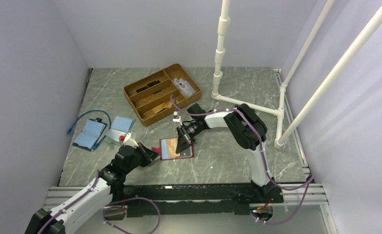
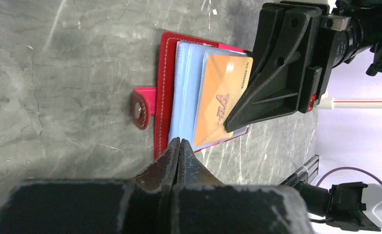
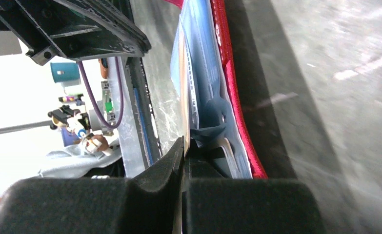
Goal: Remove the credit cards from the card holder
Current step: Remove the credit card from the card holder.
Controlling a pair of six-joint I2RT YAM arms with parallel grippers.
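Pinching the gold-tan card (image 2: 217,92) lying straight ahead of its fingers, right gripper (image 3: 183,146) is nearest; left gripper (image 2: 179,146), fingers pressed together, touches card holder (image 2: 163,73) edge.

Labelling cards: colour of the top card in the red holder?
Orange-gold; the card shows best in the left wrist view.

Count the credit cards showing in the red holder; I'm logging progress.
2: a dark credit card and an orange one in the open red card holder, the orange one pinched at its edge by the right gripper. Others may hide in the blue pockets.
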